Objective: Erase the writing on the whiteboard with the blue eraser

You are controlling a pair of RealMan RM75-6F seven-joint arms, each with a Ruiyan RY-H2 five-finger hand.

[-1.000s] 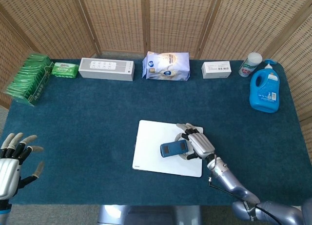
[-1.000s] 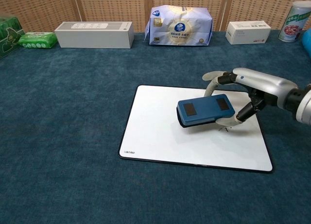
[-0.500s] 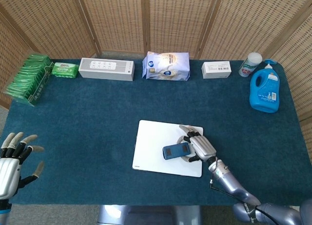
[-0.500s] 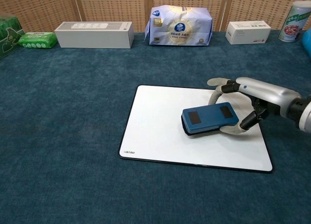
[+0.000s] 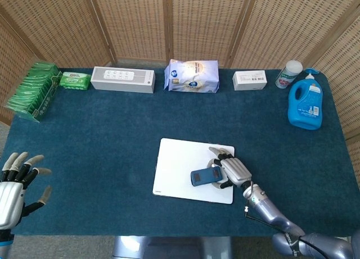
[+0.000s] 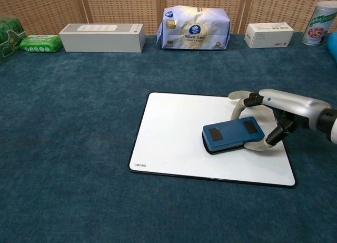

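Right hand (image 6: 274, 114) — fingers curled round the blue eraser (image 6: 233, 135), thumb at its near edge, others over the far end; eraser lies flat on the whiteboard (image 6: 174, 143), right-of-centre, tilted a bit. Board surface looks plain white; no writing legible in either view. Left hand (image 5: 14, 186) — fingers spread, holding nothing, at near-left table corner, well apart from board. Along the far edge, l. to r.: green packet stack (image 5: 32, 90), small green pack (image 5: 74, 80), long white box (image 5: 122, 79), blue-white bag (image 5: 191, 76), small white box (image 5: 250, 80), canister (image 5: 288, 74), blue detergent bottle (image 5: 305, 104). All well apart from the board.
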